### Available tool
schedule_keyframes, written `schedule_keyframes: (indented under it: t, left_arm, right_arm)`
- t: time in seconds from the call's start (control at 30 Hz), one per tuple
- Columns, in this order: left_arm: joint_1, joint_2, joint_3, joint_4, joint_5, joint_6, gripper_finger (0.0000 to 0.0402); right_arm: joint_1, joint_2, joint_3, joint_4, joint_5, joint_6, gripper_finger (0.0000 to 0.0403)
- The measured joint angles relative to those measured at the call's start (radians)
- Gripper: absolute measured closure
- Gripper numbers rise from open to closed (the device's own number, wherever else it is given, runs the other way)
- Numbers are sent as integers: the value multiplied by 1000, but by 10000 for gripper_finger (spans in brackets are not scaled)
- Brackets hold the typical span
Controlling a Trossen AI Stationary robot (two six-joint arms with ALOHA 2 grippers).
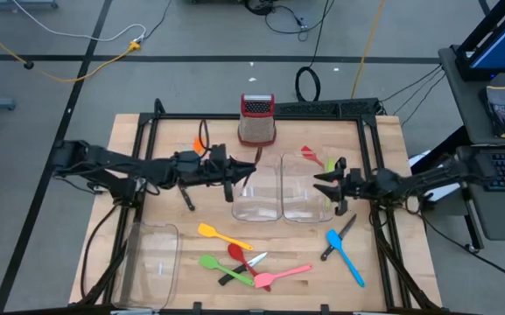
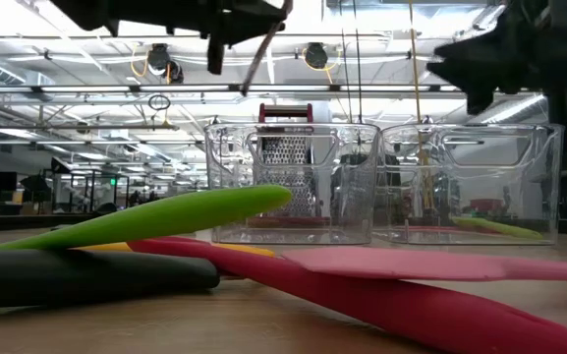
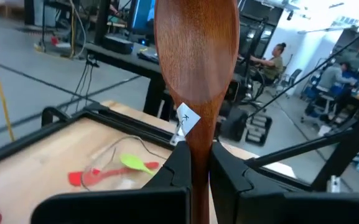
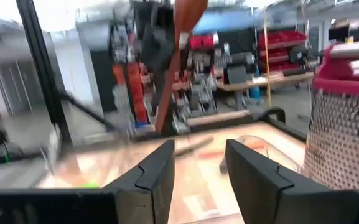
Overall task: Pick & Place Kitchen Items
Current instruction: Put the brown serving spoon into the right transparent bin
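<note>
Right up close lie the pink spatula [image 2: 430, 264] and green spatula [image 2: 155, 218], flat on the table [image 1: 392, 271], on the near side of both grippers. Above them, the left gripper [image 3: 199, 163] is clamped tight on a wooden spoon [image 3: 196, 68], bowl pointing up over the left clear tray [image 1: 257, 194]. Facing it, the right gripper [image 4: 199, 168] hangs with fingers parted and nothing between them, above the right clear tray [image 1: 305, 192]. That tray shows red and green utensils [image 3: 114, 169] through its walls. Behind the trays stands the metal grater [image 1: 256, 120]. A third tray [image 1: 151, 262] sits near the front left corner.
</note>
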Motion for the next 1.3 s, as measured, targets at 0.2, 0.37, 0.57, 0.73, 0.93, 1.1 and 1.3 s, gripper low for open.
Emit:
schedule_keyframes:
  t: [0.2, 0.37, 0.57, 0.73, 0.93, 1.1, 1.3]
  left_arm:
    - [-6, 92, 155, -98, -1, 107, 386]
    - [-6, 156, 246, -120, 3, 143, 385]
    - [-6, 203, 281, -84, 11, 149, 386]
    - [-8, 224, 280, -36, 13, 160, 386]
    - [-20, 244, 282, 25, 11, 171, 386]
    - [-20, 244, 281, 30, 10, 177, 386]
    - [-21, 244, 281, 33, 10, 178, 386]
  right_arm:
    - [0, 166, 98, 13, 1, -85, 258]
    - [0, 284, 157, 86, 1, -139, 230]
    - [0, 413, 224, 134, 1, -171, 182]
    - [-1, 505, 282, 179, 12, -163, 141]
    - [-1, 588, 351, 212, 105, -163, 105]
    - [-2, 634, 396, 215, 106, -124, 95]
    - [-24, 689, 455, 230, 105, -58, 94]
